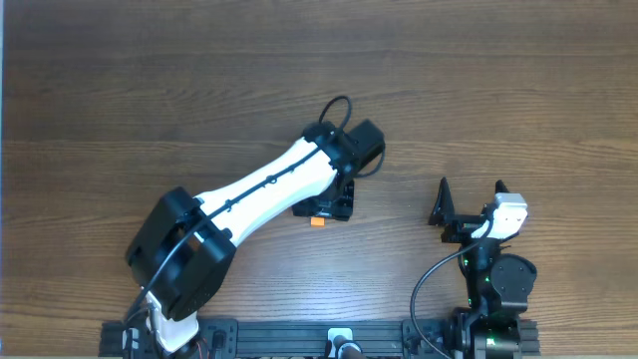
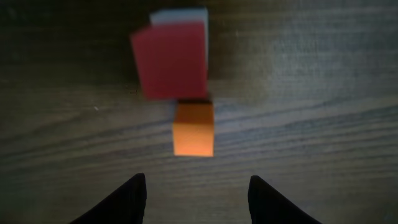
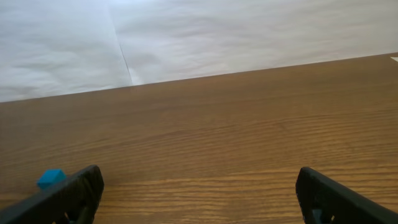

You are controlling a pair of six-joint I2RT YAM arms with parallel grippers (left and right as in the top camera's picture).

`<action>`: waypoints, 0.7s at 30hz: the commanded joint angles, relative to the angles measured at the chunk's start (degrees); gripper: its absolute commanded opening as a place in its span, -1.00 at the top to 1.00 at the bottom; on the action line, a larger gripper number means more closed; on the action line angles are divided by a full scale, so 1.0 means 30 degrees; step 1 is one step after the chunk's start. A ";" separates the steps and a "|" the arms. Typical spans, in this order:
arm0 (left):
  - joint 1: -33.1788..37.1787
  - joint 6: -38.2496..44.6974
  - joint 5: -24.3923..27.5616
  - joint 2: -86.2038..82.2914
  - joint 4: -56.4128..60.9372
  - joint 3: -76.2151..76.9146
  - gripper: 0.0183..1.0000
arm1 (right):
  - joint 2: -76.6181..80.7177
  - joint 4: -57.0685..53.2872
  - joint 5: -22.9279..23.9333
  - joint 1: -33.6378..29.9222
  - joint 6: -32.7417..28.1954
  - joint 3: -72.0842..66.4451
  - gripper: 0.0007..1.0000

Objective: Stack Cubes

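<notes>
An orange cube (image 2: pixel 193 129) lies on the wooden table, just ahead of my left gripper (image 2: pixel 198 200), which hangs open above it with nothing between its fingers. Just beyond the orange cube is a red cube (image 2: pixel 171 59) that seems to rest on a pale blue cube (image 2: pixel 180 15). From above, the orange cube (image 1: pixel 317 220) peeks out beside the left gripper (image 1: pixel 324 206) near the table's middle. My right gripper (image 1: pixel 469 202) stands open at the right, holding nothing. In the right wrist view a small blue cube (image 3: pixel 51 178) lies far off beside the right gripper (image 3: pixel 199 200).
The wooden table (image 1: pixel 498 80) stretches bare around both arms. The left arm (image 1: pixel 259 189) lies diagonally across the middle and covers the red and pale blue cubes from above. A white wall (image 3: pixel 249 31) rises behind the table's far edge.
</notes>
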 commanded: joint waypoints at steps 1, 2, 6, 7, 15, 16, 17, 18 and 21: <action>-0.0372 -0.0882 0.0393 -0.0430 0.0328 -0.1020 -0.05 | -0.0117 -0.0066 -0.0095 0.0022 0.0102 -0.0087 -0.99; -0.0401 -0.0976 0.0459 -0.0430 0.0488 -0.1246 -0.04 | -0.0117 -0.0066 -0.0095 0.0022 0.0102 -0.0087 -0.99; -0.0321 -0.0962 0.0801 -0.0430 0.1843 -0.2601 -0.04 | -0.0117 -0.0066 -0.0095 0.0022 0.0102 -0.0087 -0.98; -0.0284 -0.0962 0.0801 -0.0430 0.2135 -0.2776 -0.04 | -0.0117 -0.0066 -0.0095 0.0015 0.0102 -0.0087 -0.99; -0.0189 -0.0801 0.0211 -0.0415 0.2863 -0.2951 -0.04 | -0.0117 -0.0066 -0.0095 0.0022 0.0102 -0.0087 -0.99; -0.0138 -0.0765 0.0211 -0.0415 0.3002 -0.3038 -0.04 | -0.0117 -0.0058 -0.0095 0.0022 0.0102 -0.0087 -0.98; -0.0073 -0.0750 0.0219 -0.0415 0.3169 -0.3162 -0.04 | -0.0117 -0.0066 -0.0095 0.0015 0.0102 -0.0087 -0.98; 0.0007 -0.0750 0.0219 -0.0415 0.3300 -0.3286 -0.04 | -0.0117 -0.0066 -0.0095 0.0015 0.0102 -0.0087 -0.99; 0.0182 -0.0758 0.0226 -0.0415 0.3752 -0.3738 -0.04 | -0.0117 -0.0066 -0.0095 0.0015 0.0102 -0.0087 -0.99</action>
